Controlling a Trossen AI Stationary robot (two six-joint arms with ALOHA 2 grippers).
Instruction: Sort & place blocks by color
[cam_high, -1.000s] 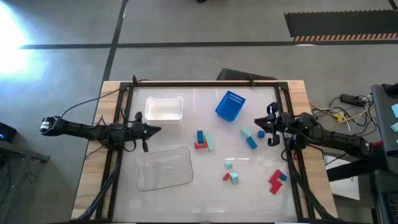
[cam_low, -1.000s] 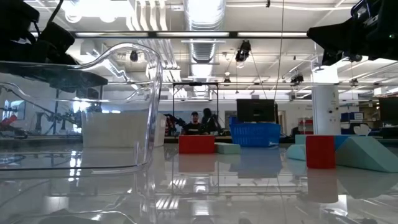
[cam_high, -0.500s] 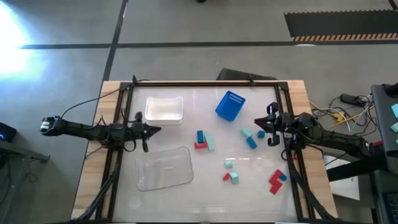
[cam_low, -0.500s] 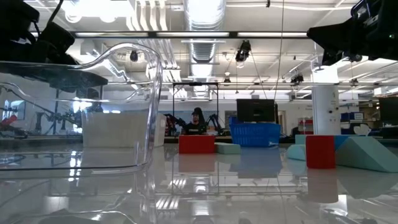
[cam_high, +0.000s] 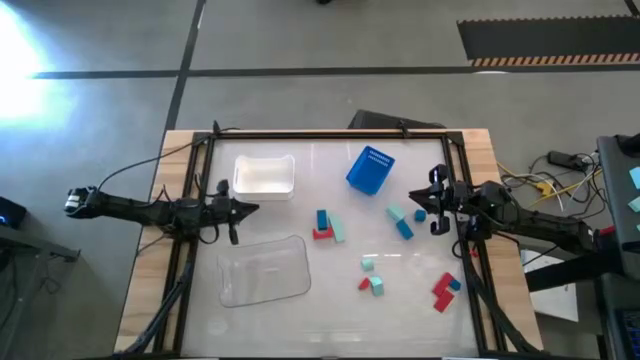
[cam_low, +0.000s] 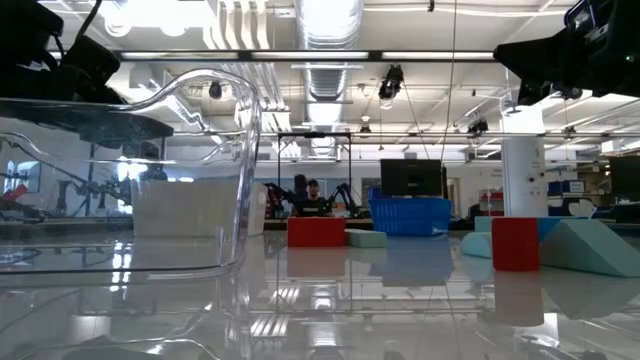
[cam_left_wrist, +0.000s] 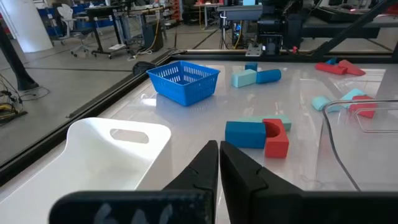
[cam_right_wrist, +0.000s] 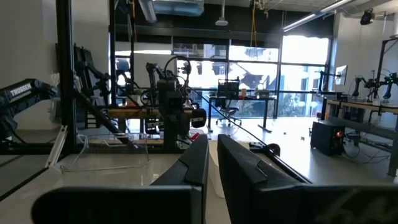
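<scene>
We look down on the table with both arms parked at its opposite edges and no sorting yet done. The left gripper (cam_high: 240, 209) hovers at the left side, between the white tray (cam_high: 264, 176) and the clear tray (cam_high: 264, 270); its fingers (cam_left_wrist: 205, 168) are pressed together and carry nothing. The right gripper (cam_high: 432, 200) hangs at the right edge, its fingers (cam_right_wrist: 198, 163) nearly touching and likewise empty. All the blocks lie loose on the tabletop, none in a container: a blue, red and mint cluster (cam_high: 327, 226) near the centre, a mint and blue pair (cam_high: 400, 220) just beside the right gripper, a small mint and red group (cam_high: 371, 277) toward the near edge, and a red and blue group (cam_high: 443, 291) at the near right corner. The blue basket (cam_high: 369, 169) stands at the far side, between the two arms but nearer the right one. We judge that the right arm is the nearer to most blocks, the mint and blue pair lying just inward of its fingertips, their long axes set obliquely to the table edge; the central cluster lies roughly midway, well apart from the left gripper.
</scene>
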